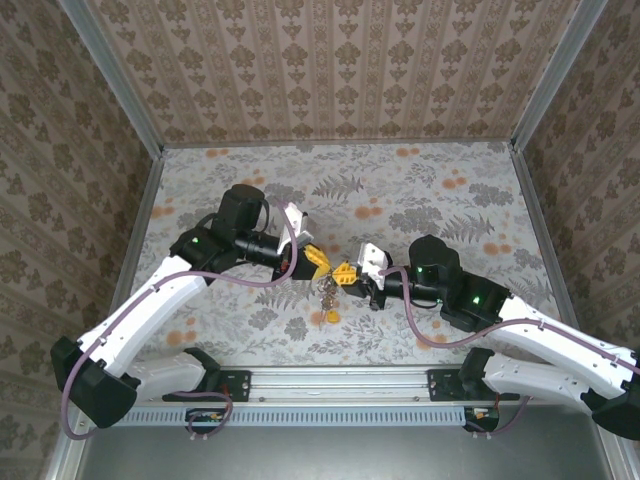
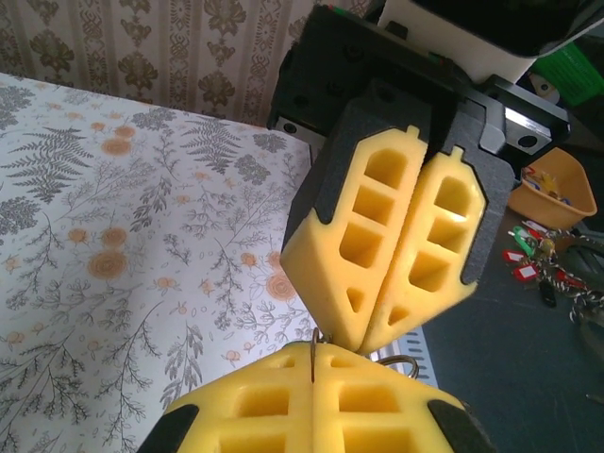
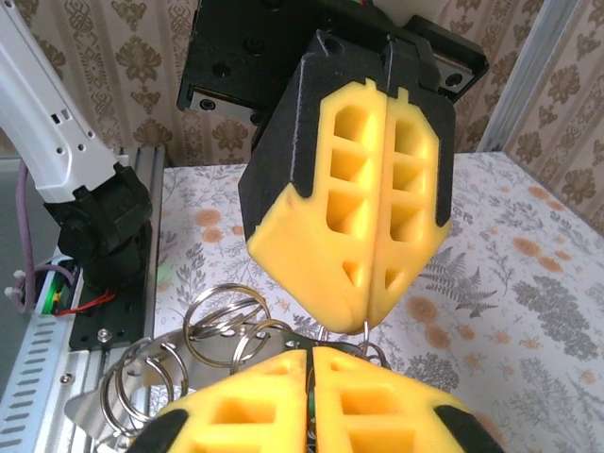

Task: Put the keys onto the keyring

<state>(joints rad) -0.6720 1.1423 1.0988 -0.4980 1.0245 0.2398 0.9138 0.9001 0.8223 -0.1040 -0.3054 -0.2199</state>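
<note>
At the middle of the desk (image 1: 430, 190) my left fingers (image 1: 318, 262) and right fingers (image 1: 346, 272) meet tip to tip, the left at 9 o'clock and the right at 3. My left fingers are pressed fully together on the keyring (image 1: 326, 289), pinching its thin wire. From that meeting point it runs toward 6 o'clock, with an orange-yellow key (image 1: 331, 316) at its far end. My right fingers are all but closed, a hairline slit between them; whether they pinch anything I cannot tell. Silver split rings (image 3: 222, 316) sit at 8 o'clock of them.
</note>
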